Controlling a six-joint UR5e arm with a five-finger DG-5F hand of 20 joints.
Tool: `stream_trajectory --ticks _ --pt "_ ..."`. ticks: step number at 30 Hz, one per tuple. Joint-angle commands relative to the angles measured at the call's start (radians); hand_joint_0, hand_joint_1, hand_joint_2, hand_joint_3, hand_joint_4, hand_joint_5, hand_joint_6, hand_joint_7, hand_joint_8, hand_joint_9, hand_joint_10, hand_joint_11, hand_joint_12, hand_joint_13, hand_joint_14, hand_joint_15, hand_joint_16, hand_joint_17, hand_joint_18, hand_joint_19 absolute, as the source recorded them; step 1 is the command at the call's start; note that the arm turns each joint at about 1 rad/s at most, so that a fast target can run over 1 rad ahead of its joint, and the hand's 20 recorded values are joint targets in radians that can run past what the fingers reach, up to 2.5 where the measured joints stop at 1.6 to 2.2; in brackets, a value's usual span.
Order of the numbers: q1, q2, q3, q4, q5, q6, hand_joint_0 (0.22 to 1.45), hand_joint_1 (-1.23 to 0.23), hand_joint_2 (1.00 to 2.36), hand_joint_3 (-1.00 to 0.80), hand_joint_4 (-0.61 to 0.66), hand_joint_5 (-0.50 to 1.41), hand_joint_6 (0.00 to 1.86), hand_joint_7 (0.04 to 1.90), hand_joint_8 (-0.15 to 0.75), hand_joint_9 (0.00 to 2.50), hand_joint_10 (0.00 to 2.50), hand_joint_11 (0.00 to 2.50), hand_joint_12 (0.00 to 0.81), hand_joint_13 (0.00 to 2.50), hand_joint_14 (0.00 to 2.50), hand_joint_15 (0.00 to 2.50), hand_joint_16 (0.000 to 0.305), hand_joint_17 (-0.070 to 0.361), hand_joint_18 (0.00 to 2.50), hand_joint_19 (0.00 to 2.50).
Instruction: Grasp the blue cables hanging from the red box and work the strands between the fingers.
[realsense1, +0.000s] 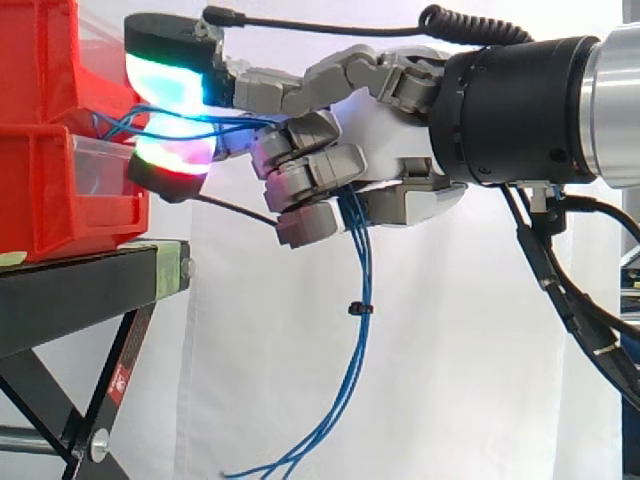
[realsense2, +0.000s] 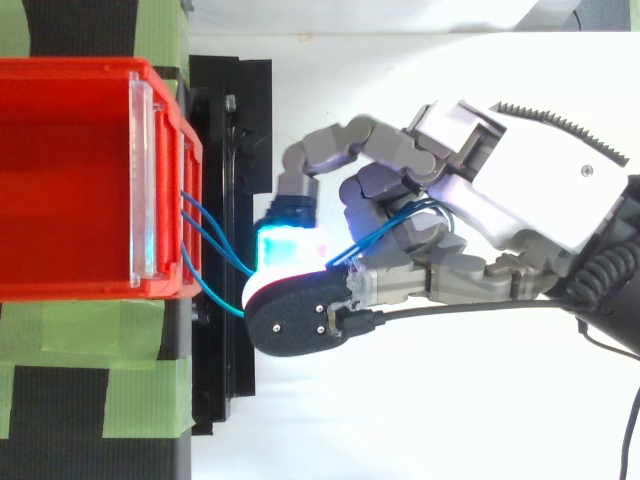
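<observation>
1. Side view first: the glossy white-shelled hand (realsense1: 385, 125), with its grey segmented fingers, reaches in from the right, level with the stacked red plastic bins (realsense1: 45, 120).
2. Two thick, rounded fingertips (realsense1: 165, 75) sit right at the bin fronts. The upper one glows cyan and green, the lower white shading to red.
3. The thin blue cables (realsense1: 358, 345) come out of the bin front, pass between those two pads and run back into the palm.
4. The grey fingers are curled tight round the strands, so the hand is clenched on the cables.
5. Below the curl, the smooth, slim strands drop in a loose bundle. A small black tie (realsense1: 358, 308) cinches them, and they fan apart near the bottom edge.
6. The bins rest on a flat black metal stand (realsense1: 80, 285) with crossed legs, and a softly folded white curtain (realsense1: 450, 380) hangs behind.
7. Top view now: the red bin is an open box with a clear plastic strip (realsense2: 145, 180) across its front lip.
8. Blue strands curve out from that front wall and slip under a glowing pad. Another blue loop lies over the curled fingers by the palm (realsense2: 540, 170).
9. Flat strips of green tape (realsense2: 90, 370) cross the black stand.
</observation>
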Motion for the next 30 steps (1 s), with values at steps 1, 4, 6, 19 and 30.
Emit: stream_trajectory --ticks 1,4,6,19,30 --pt "0.0 0.0 -0.001 0.0 0.0 0.0 1.18 -0.6 1.01 -0.49 0.28 0.42 0.01 1.33 0.35 0.91 2.5 1.99 0.431 1.02 2.5 1.29 0.063 0.142 1.39 1.65" --pt "0.0 0.0 0.0 0.0 0.003 0.0 1.08 -0.58 1.02 -0.54 0.3 0.29 0.02 1.18 0.35 0.91 2.5 1.99 0.431 1.02 2.5 1.29 0.063 0.142 1.39 1.65" --pt "0.0 0.0 0.0 0.0 0.003 -0.002 1.07 -0.62 1.02 -0.51 0.28 0.26 0.01 1.18 0.35 0.91 2.5 1.99 0.431 1.02 2.5 1.29 0.063 0.142 1.39 1.65" --pt "-0.001 -0.001 0.0 0.005 0.003 -0.002 1.13 -0.7 1.01 -0.53 0.18 -0.1 1.11 1.01 0.35 0.91 2.5 1.99 0.431 1.02 2.5 1.29 0.063 0.142 1.39 1.65" --pt "0.0 0.0 -0.001 0.0 0.001 0.0 0.74 -0.6 1.0 -1.0 0.24 -0.04 0.59 1.19 0.35 0.91 2.5 1.99 0.431 1.02 2.5 1.29 0.063 0.142 1.39 1.65"
